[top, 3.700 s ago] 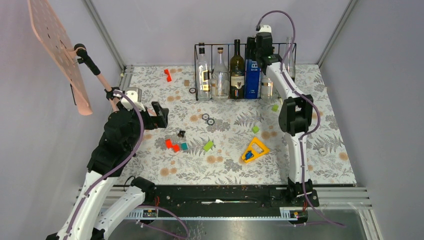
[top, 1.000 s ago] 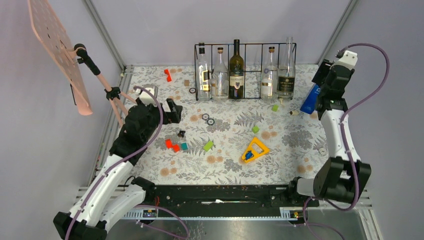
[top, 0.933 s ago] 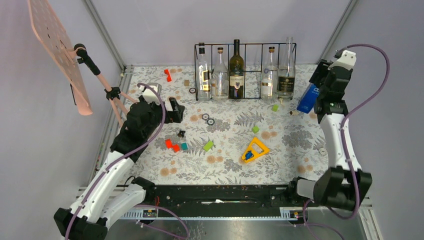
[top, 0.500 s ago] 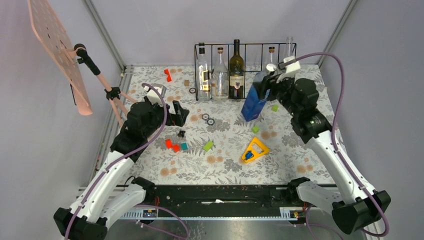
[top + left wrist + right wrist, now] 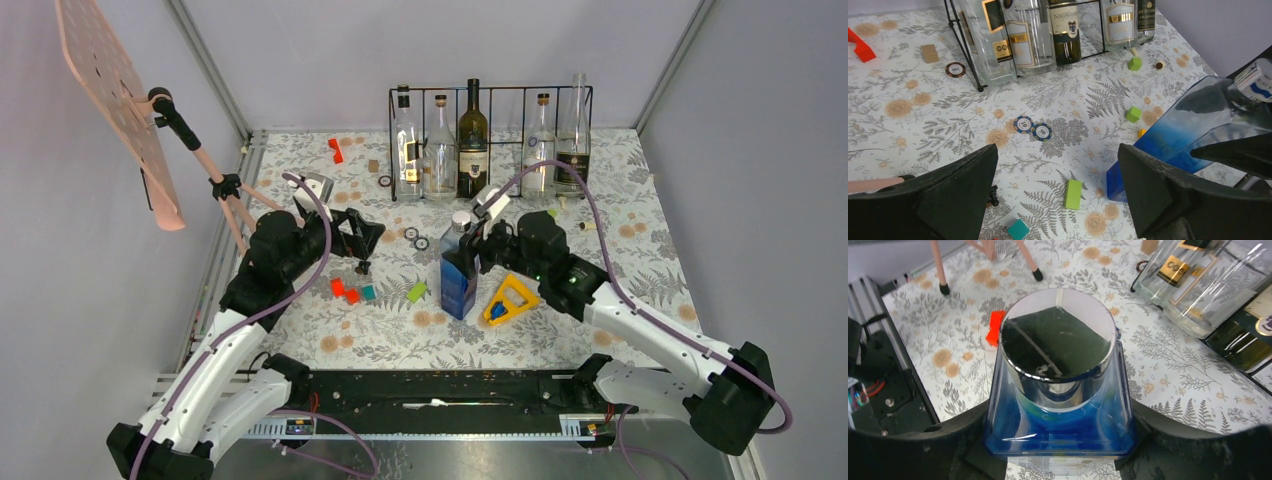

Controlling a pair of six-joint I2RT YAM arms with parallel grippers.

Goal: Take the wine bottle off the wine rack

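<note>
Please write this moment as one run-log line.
right pincer: shut on blue bottle, outside wine rack | left pincer: open, empty | wine rack: five bottles inside

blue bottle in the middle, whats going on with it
The right gripper is clamped on the square blue bottle near the middle of the table, well clear of the wine rack at the back. Whether its base touches the cloth is unclear. Five bottles stand in the rack, with one bay between them bare. The left gripper is open, holding nothing, left of the bottle.
</note>
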